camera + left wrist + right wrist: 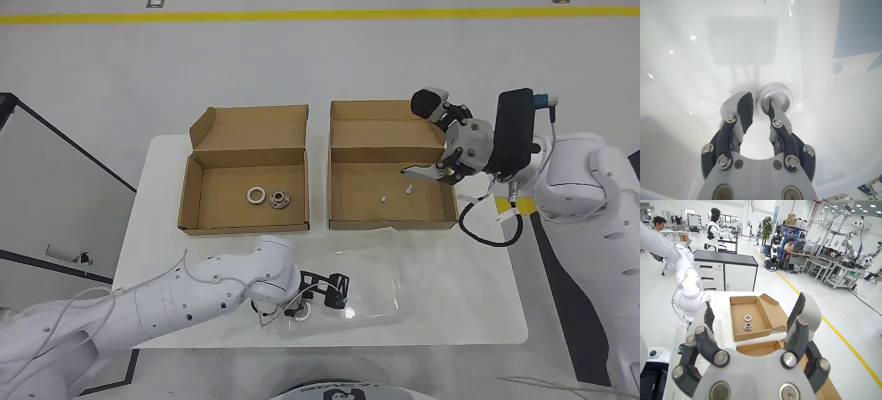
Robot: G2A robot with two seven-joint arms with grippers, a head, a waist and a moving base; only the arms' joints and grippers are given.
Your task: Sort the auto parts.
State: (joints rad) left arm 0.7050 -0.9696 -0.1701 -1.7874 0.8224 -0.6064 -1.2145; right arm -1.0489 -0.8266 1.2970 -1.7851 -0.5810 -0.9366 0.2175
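Left gripper (758, 98) is down in the clear tray (385, 265), fingers apart and straddling the wall of a metal ring (773, 87). One finger sits in the bore, hiding part of it; the other pad is just outside, seemingly not touching. The tray's edges are hard to trace against the white table (480, 300).

Right gripper (755, 300) hangs wide open over the right box (392, 226), its palm cutting off the box's near end in the wrist view. Two small parts (407, 186) lie inside, too small to name.

Left box (195, 195) holds a flat ring (257, 194) and a flanged hub (279, 199), side by side. A whiteboard's (694, 219) writing is too small to read.
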